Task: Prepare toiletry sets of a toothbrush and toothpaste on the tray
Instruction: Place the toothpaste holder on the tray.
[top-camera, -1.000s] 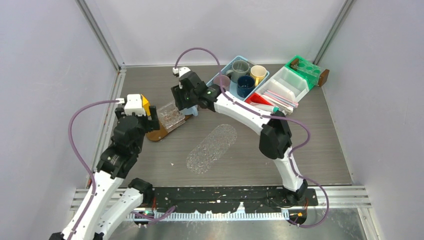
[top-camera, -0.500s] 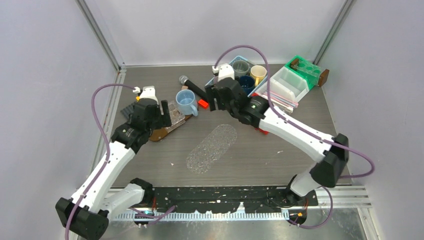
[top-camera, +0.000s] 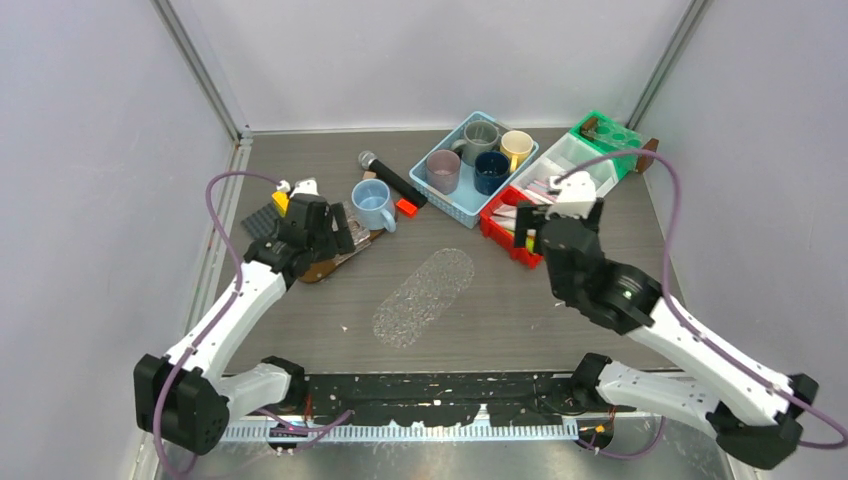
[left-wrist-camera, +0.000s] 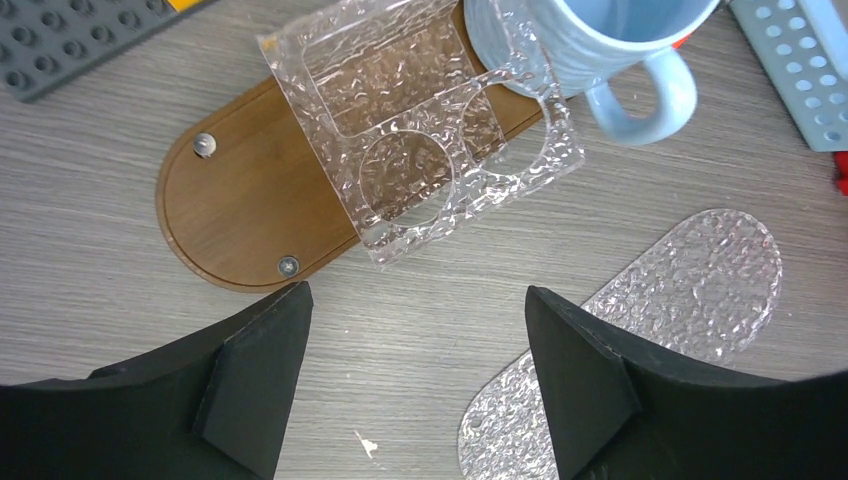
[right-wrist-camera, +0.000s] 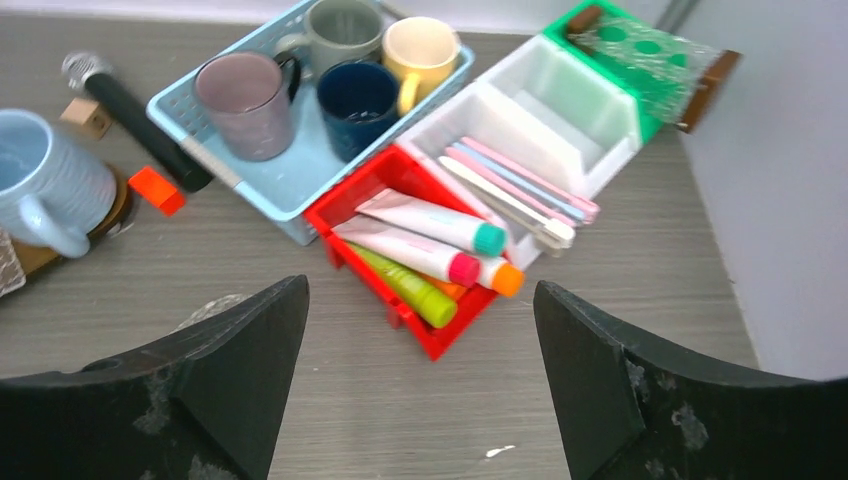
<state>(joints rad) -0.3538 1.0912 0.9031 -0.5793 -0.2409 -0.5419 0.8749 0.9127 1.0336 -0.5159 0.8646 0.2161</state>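
Several toothpaste tubes (right-wrist-camera: 420, 235) with teal, pink, orange and green caps lie in a red bin (right-wrist-camera: 440, 335). Pink, white and blue toothbrushes (right-wrist-camera: 520, 185) lie in the white bin (right-wrist-camera: 505, 125) behind it. My right gripper (right-wrist-camera: 420, 330) hovers open and empty just in front of the red bin (top-camera: 500, 232). In the top view it is my right gripper (top-camera: 527, 228). A clear oval tray (top-camera: 425, 297) lies mid-table. My left gripper (left-wrist-camera: 415, 340) is open and empty above bare table, between the oval tray (left-wrist-camera: 690, 285) and a clear holder (left-wrist-camera: 420, 130) on a brown wooden base (left-wrist-camera: 230, 220).
A light-blue mug (top-camera: 373, 203) stands at the holder's far corner. A black microphone (top-camera: 392, 178) and a small red block (top-camera: 405, 207) lie behind it. A blue basket (top-camera: 440, 195) holds several mugs. A green rack (top-camera: 610, 135) is far right, a grey studded plate (top-camera: 262, 220) far left.
My right arm swung from the holder across to the red bin, leaving the blue mug by the holder, and its jaws widened. My left arm came down by the holder.
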